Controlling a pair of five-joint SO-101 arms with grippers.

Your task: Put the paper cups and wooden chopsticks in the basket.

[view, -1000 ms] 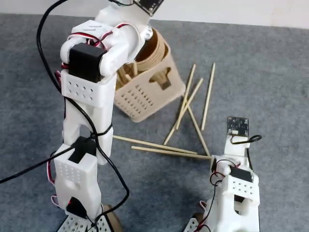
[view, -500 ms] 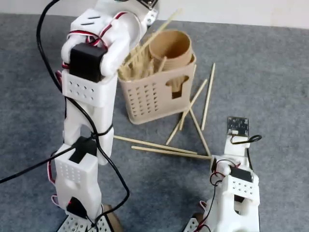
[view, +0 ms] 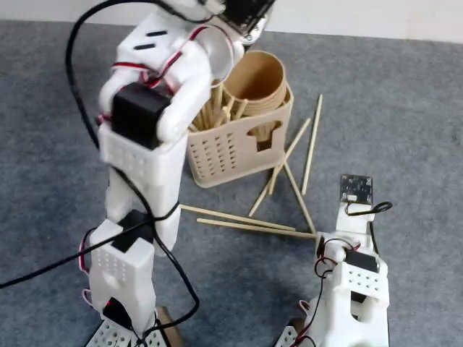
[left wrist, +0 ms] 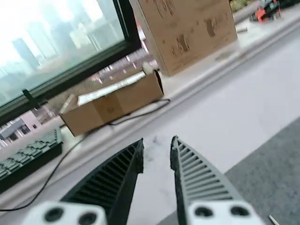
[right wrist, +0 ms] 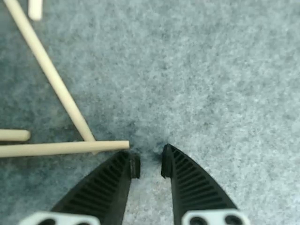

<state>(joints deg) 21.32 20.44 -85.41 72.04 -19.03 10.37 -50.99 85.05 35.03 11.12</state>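
Two robot arms over a grey carpet [view: 405, 108], beside a beige basket [view: 231, 148].
The basket stands upright and holds stacked paper cups [view: 260, 79] and a bundle of chopsticks [view: 217, 101]. Loose chopsticks [view: 239, 219] lie crossed on the carpet beside it. The left gripper [left wrist: 157, 150] is raised, slightly spread, holding nothing. The right gripper [right wrist: 149, 161] is low at the carpet, slightly spread and empty, just beside one chopstick's end [right wrist: 61, 148].

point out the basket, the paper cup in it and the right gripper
basket [view: 224, 155]: high view, on its perforated front wall
paper cup [view: 253, 76]: high view, on the inner wall of its open mouth
right gripper [right wrist: 149, 161]: right wrist view, midway between its fingertips
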